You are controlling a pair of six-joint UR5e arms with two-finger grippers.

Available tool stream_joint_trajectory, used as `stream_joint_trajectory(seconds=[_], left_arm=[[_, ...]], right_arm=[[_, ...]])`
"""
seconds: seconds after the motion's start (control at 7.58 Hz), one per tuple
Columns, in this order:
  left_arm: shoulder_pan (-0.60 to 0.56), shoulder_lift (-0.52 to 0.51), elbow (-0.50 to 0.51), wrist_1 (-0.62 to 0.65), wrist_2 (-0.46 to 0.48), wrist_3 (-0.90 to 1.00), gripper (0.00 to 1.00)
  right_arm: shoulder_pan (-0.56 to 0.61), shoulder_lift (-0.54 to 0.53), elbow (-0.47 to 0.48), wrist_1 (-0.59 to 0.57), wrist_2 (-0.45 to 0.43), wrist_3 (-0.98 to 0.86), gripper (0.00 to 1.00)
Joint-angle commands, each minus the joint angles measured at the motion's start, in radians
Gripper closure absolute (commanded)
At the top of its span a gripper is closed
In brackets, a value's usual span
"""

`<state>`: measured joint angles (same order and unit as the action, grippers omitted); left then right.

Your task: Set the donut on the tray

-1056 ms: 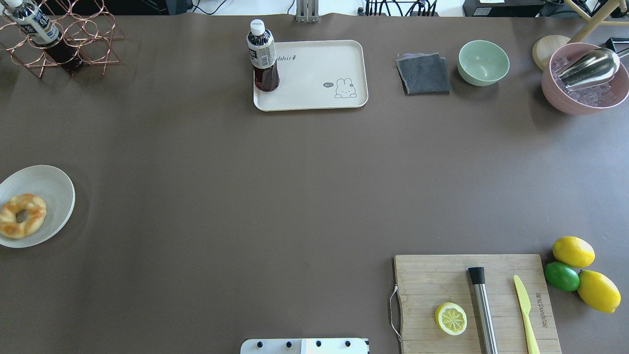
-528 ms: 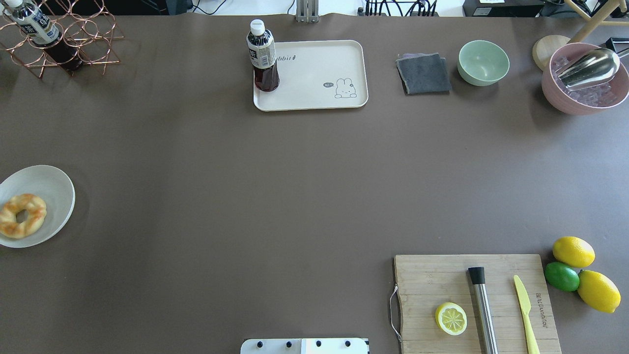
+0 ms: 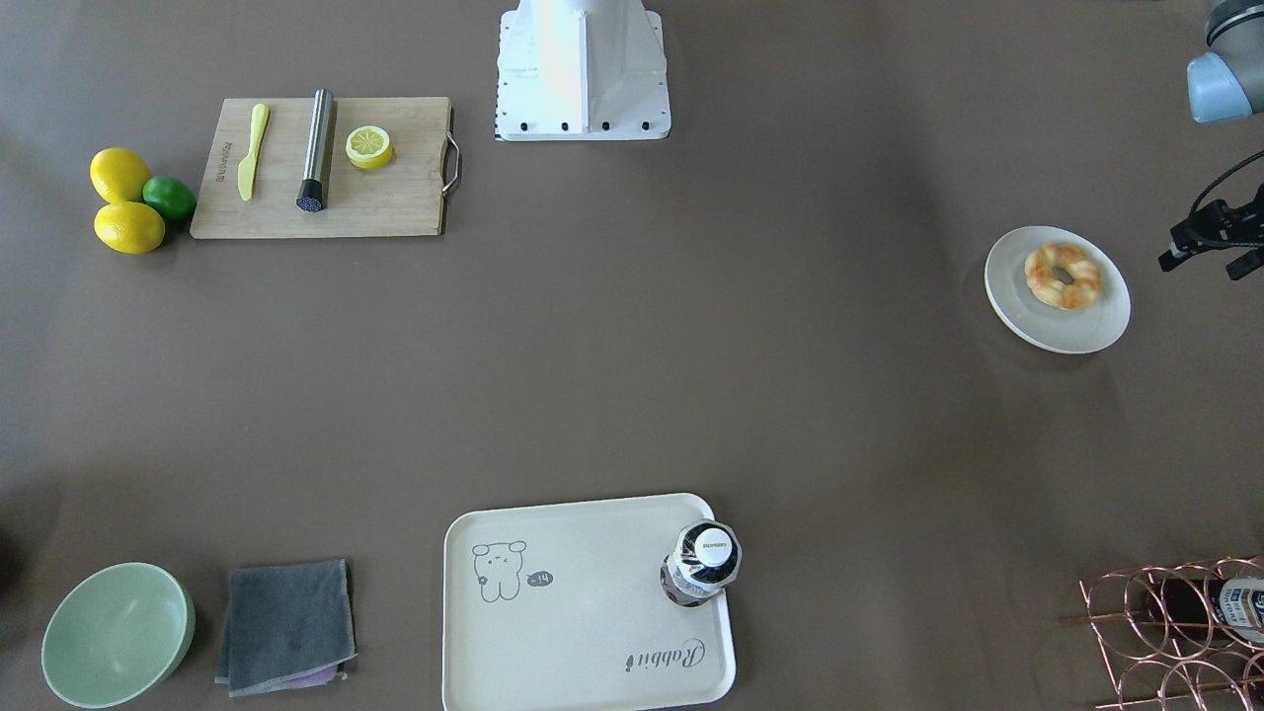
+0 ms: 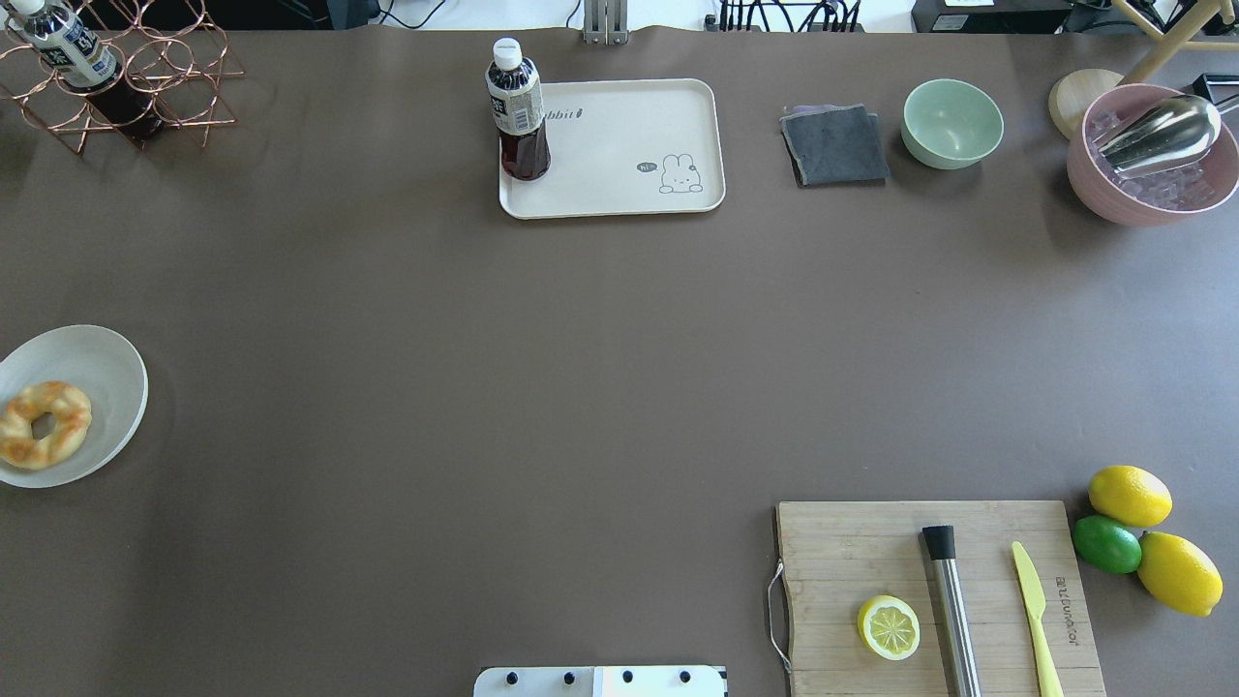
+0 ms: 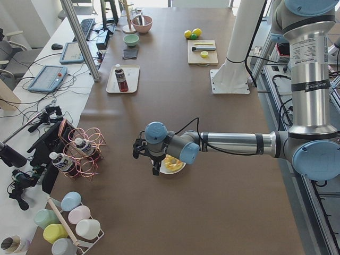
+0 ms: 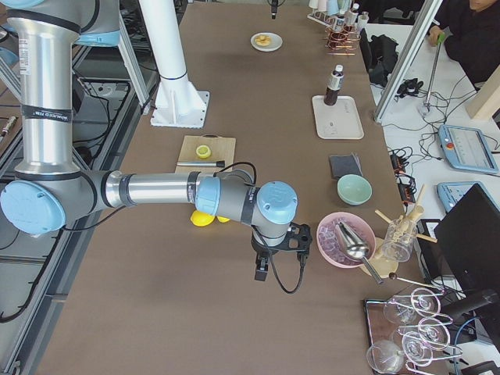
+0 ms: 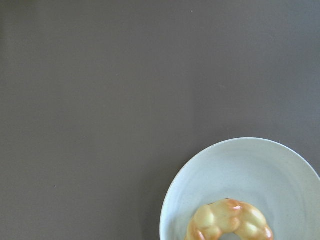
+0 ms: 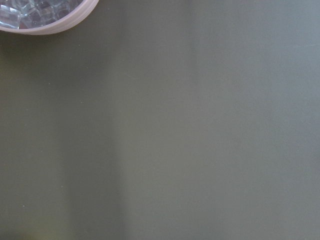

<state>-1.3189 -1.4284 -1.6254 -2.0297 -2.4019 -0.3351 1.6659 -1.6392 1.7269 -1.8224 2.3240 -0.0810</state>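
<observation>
Nothing on the table moved; donut (image 3: 1063,276) lies just beside left gripper (image 5: 154,170), openness cannot be told

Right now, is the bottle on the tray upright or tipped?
Upright: the bottle stands on its base in a corner of the tray, cap up.

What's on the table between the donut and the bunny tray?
Just bare brown table, as the overhead view shows. The donut sits on a white plate, and a bottle stands on the tray at the side facing it.

The tray (image 3: 592,612) bears "Rabbit" in grey script and "hi" in a small speech bubble.
</observation>
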Motion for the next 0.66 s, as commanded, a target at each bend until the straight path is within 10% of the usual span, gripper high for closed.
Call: stream_joint_trajectory(seconds=[0.0, 0.53], left_arm=[[0.061, -0.004, 0.177, -0.281, 0.004, -0.054, 0.02], [0.118, -0.046, 0.266, -0.388, 0.007, -0.104, 0.1]], right_arm=[[0.0, -0.019, 0.006, 0.008, 0.002, 0.0, 0.0], [0.0, -0.024, 0.003, 0.023, 0.002, 0.001, 0.0]])
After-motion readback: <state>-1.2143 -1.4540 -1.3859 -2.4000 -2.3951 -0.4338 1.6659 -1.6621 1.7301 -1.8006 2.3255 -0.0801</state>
